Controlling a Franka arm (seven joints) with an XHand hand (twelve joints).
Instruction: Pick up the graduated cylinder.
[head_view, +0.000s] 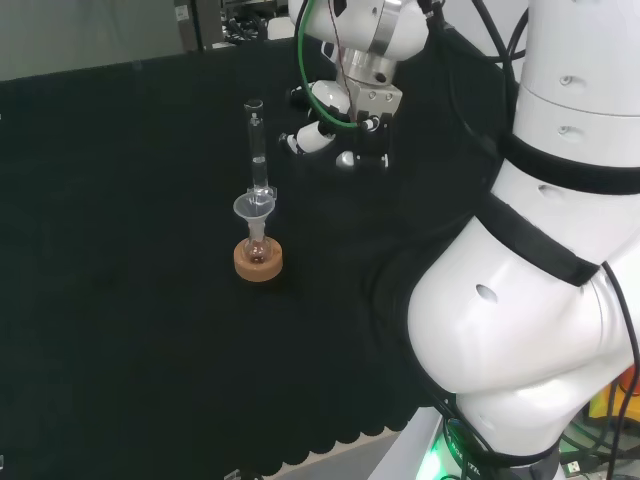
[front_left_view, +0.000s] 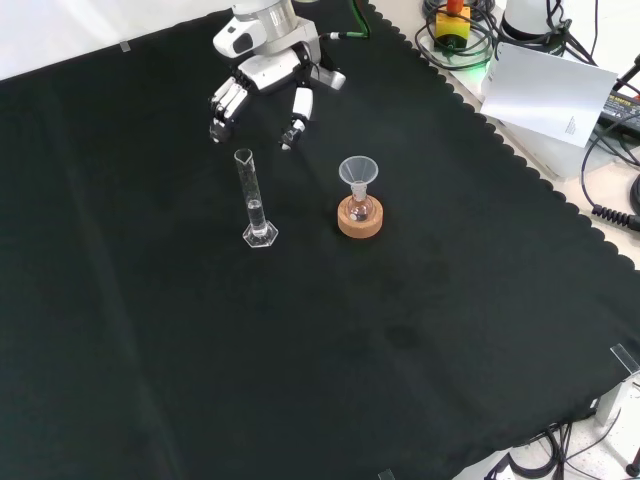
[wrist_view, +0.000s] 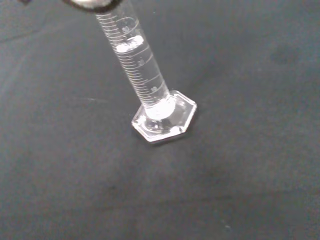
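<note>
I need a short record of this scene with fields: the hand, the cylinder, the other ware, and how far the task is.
hand: the hand is open, fingers relaxed, above the cloth and apart from the cylinder
cylinder: the graduated cylinder stands upright on its six-sided foot, with some clear liquid inside
other ware: a small flask with a funnel in its neck sits in a cork ring, to the right of the cylinder in the front view
surface: black cloth
task: cylinder not yet grasped
</note>
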